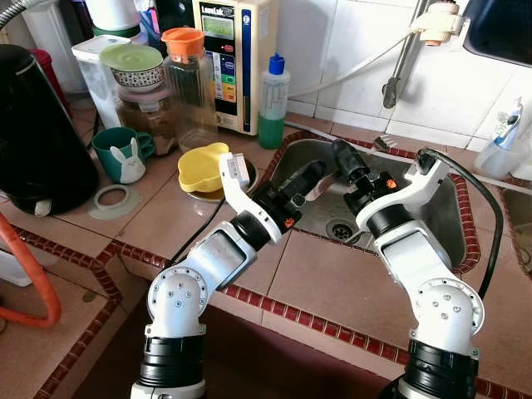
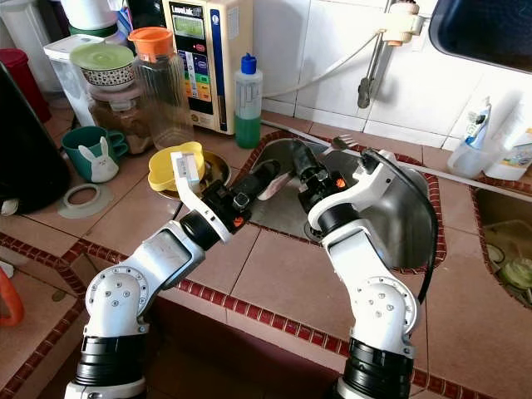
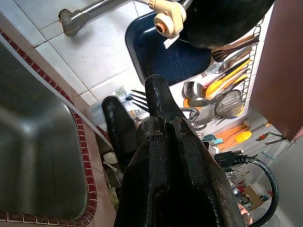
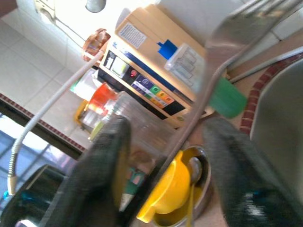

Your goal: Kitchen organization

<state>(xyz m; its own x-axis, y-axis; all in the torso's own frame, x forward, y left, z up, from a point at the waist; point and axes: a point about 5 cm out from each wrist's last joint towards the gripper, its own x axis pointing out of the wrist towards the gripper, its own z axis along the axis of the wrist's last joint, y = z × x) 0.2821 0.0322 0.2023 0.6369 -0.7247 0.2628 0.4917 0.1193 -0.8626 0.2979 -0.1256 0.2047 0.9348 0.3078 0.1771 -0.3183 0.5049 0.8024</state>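
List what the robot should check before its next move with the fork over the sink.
1. Fork found: ok. The fork lies across the right gripper, above the sink.
2. Fork firmly held: cannot tell from these views.
3. Grippers apart: cannot tell. The left gripper points at the right one from very close, and contact is unclear.
4. Left arm away from the yellow bowl: cannot tell. Its wrist overlaps the bowl's edge in the head views.
5. Drop zone known: ok. The drain sits right under both grippers.
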